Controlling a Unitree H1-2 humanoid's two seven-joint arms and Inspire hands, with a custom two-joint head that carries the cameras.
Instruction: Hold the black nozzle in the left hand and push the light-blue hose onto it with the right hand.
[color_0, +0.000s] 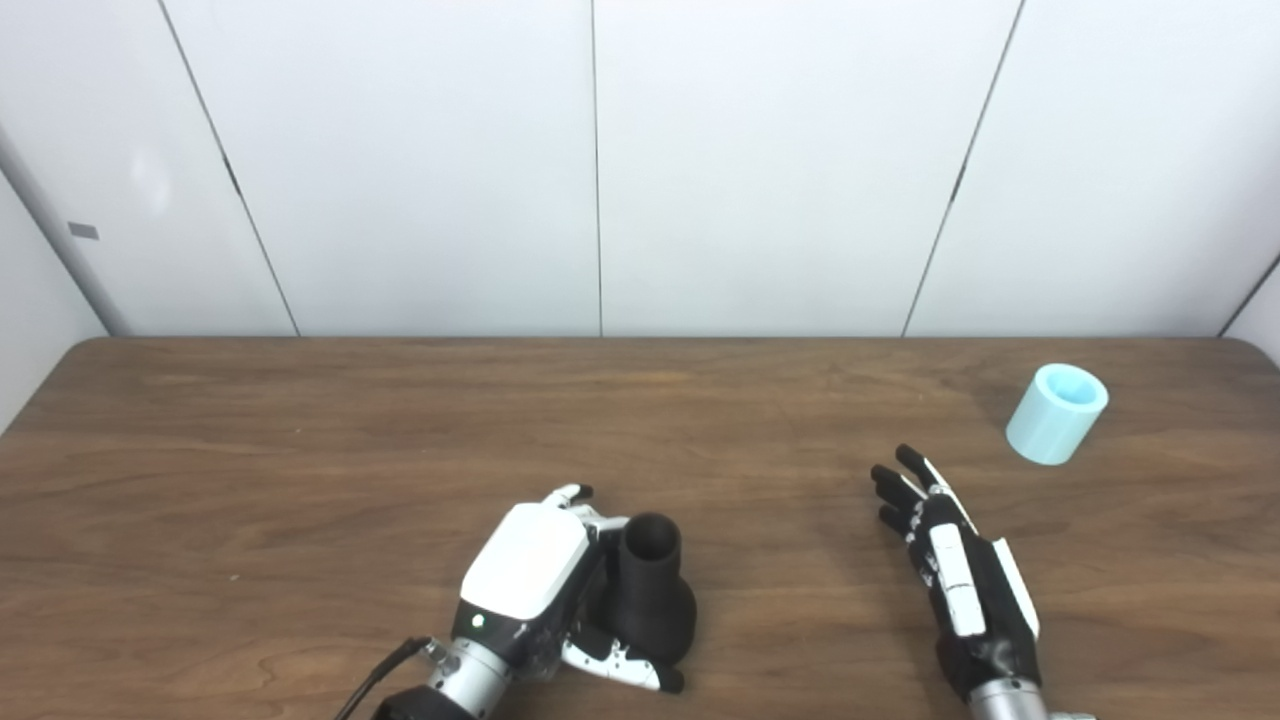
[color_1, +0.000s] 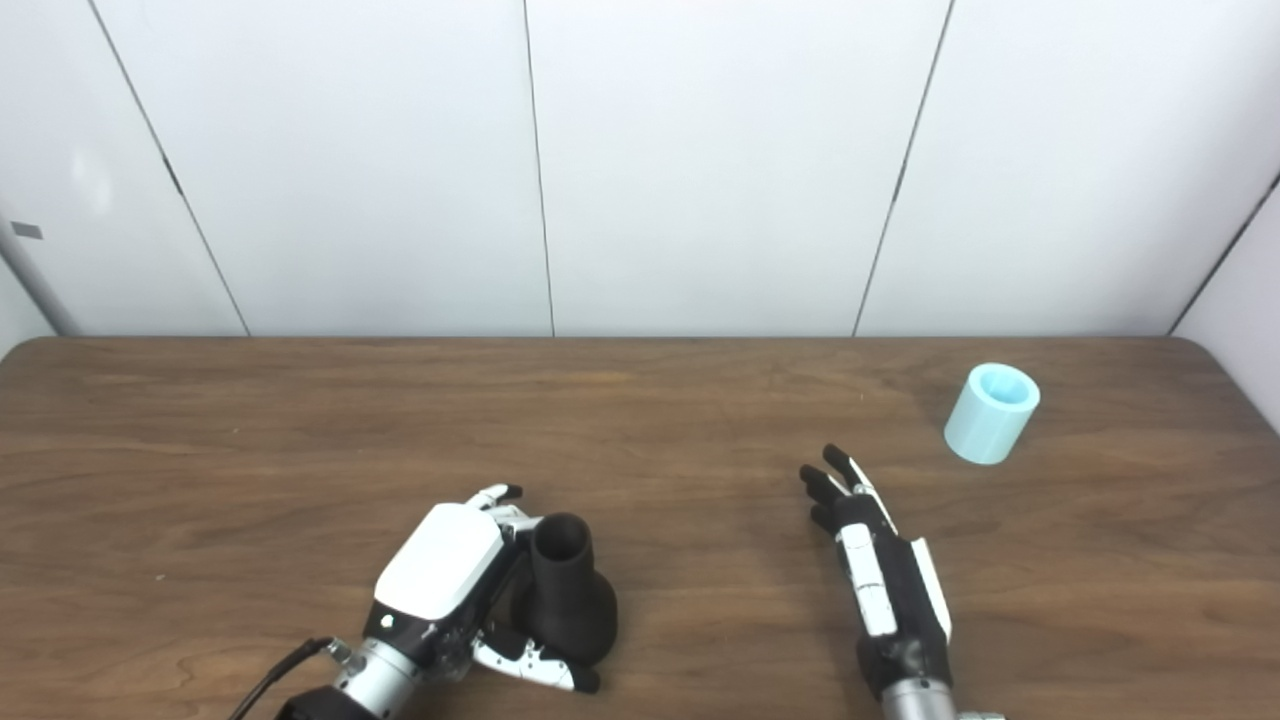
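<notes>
In the left eye view, the left hand (color_0: 530, 580) is curling around the black funnel-shaped plastic nozzle (color_0: 652, 600), its black-tipped white fingers (color_0: 572, 493) wrapping behind the narrow neck and the thumb lying under the wide base, so the hand is gripping the nozzle. The nozzle is standing upright on the brown wood-grain counter (color_0: 300, 480), its open round mouth facing up, just to the right of those fingers. The right hand (color_0: 960, 570) is lying flat and empty, its black fingers (color_0: 900, 485) stretching straight and slightly apart, holding nothing and touching nothing but the counter, if that; whether the palm is resting or hovering is unclear. The light-blue short cylindrical hose piece (color_0: 1056, 413) is standing tilted beyond and to the right of those fingertips, well apart from them, close to the counter's far right corner. Bare counter is lying open between the two hands and all along the far edge under the white panelled wall (color_0: 600, 160).

In the right eye view, the same scene is sitting further left. The left hand (color_1: 440, 575) is showing more of the thumb under the nozzle (color_1: 565, 595), and the counter's right edge is showing beyond the hose piece (color_1: 992, 413), with a strip of bare wood between them. The right hand (color_1: 885, 580) is appearing narrower, fingers still parted and empty.
</notes>
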